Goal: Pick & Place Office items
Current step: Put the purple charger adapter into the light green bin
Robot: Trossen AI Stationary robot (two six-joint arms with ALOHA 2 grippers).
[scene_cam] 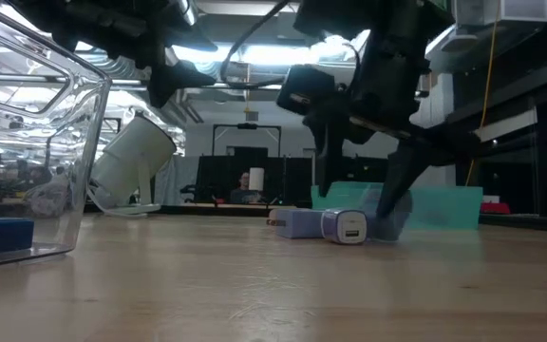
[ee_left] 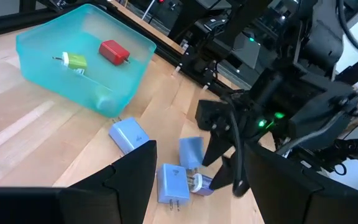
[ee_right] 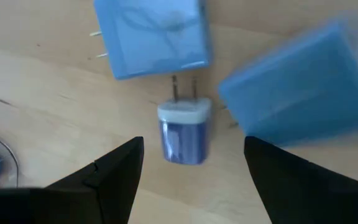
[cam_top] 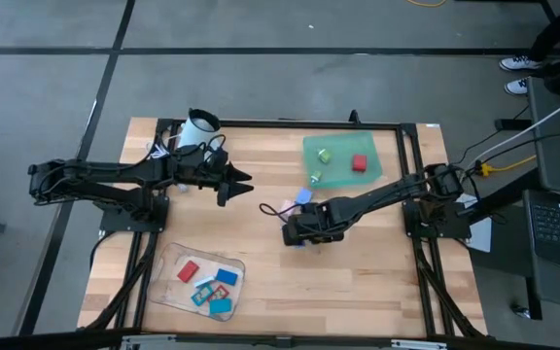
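My right gripper [ee_right: 193, 144] hangs open just above the table, pointing steeply down, with a small blue-violet plug with a white end [ee_right: 184, 134] lying on its side on the wood between its fingers. I see no touch. Two larger light blue adapters [ee_right: 151, 34] [ee_right: 297, 93] lie flat beside it. A teal tray [cam_top: 331, 173] holds two green pieces [cam_top: 325, 155] and a red piece [cam_top: 360, 162]. A clear tray [cam_top: 168, 292] at the near left holds several red, blue and teal pieces. My left gripper [cam_top: 239, 182] waits open above the table's middle left.
A white mug [cam_top: 199, 126] sits tilted at the far left beside the left arm, with a white coiled cord [cam_top: 163, 144] next to it. A thin dark cable [cam_top: 272, 209] loops out from the right gripper above the plugs. Bare wood stretches along the near middle and right.
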